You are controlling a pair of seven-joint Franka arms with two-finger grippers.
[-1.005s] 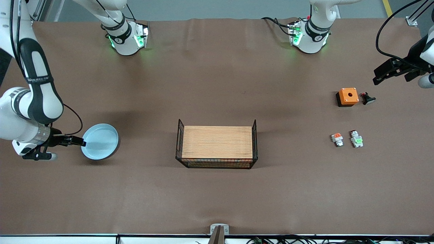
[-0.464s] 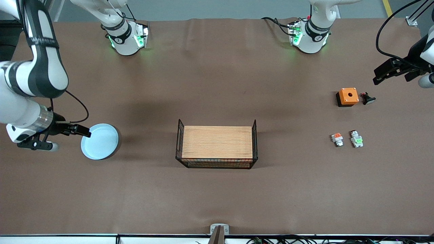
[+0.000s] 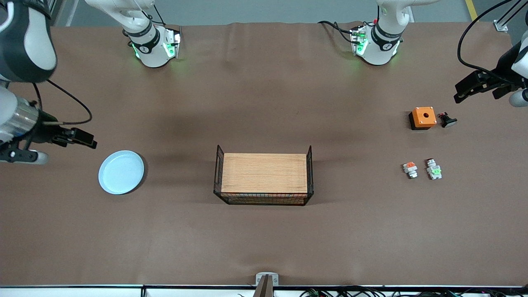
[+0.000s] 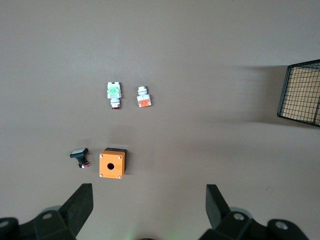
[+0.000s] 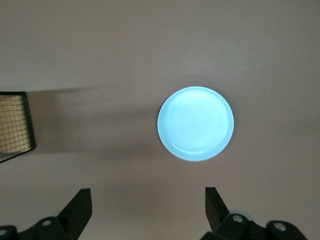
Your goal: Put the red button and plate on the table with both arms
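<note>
Both grippers are hanging open and empty over the table (image 3: pixel 264 239).

Front view: the right gripper (image 3: pixel 84 139) is hovering spread at the right arm's end, the plate (image 3: pixel 121 172) lying flat below it; the left gripper (image 3: pixel 464 91) is waiting up near the orange box (image 3: pixel 423 117), the button (image 3: pixel 433 169) sitting nearer the camera.
Left wrist view: wide fingers (image 4: pixel 80 205) are framing the button (image 4: pixel 114 92) and box (image 4: pixel 112 163).
Right wrist view: parted fingers (image 5: pixel 78 206) are hanging above the plate (image 5: pixel 195 123).

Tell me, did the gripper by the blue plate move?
Yes. The right gripper rose, already open, from near the plate's rim and drew away toward the table's edge at its own arm's end, farther from the wooden board.
</note>
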